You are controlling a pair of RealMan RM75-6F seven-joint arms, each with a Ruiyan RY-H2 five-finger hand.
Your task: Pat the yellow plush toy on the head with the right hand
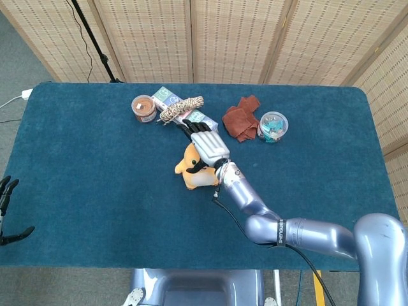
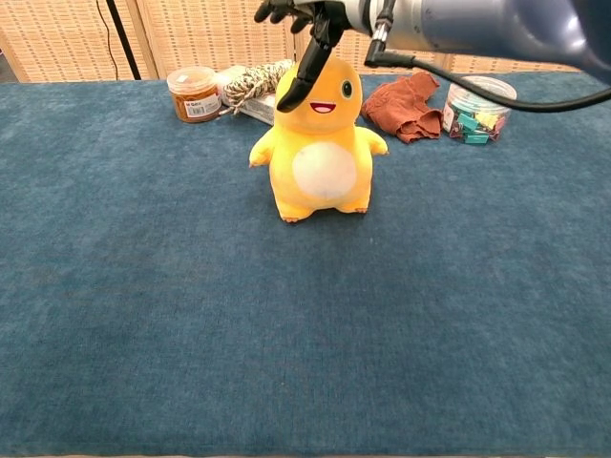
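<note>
Several markings can be made out — among them lettering on a dark arm band [image 1: 278, 231], behind the right hand [image 1: 208, 145] — too small to read.

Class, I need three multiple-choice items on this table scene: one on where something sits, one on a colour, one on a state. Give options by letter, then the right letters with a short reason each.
1. Where is the right hand?
A. Over the yellow plush toy's head
B. Flat on the brown cloth
C. Off the table's edge

2. What colour is the table cover?
A. Red
B. Dark blue
C. White

3. How does the plush toy stand?
A. On its side
B. Face down
C. Upright

Answers: 1 A, both views show the hand above the toy's head, a dark finger lying on its face. 2 B, the cover is dark blue throughout. 3 C, the chest view shows it on its feet, facing the camera.
</note>
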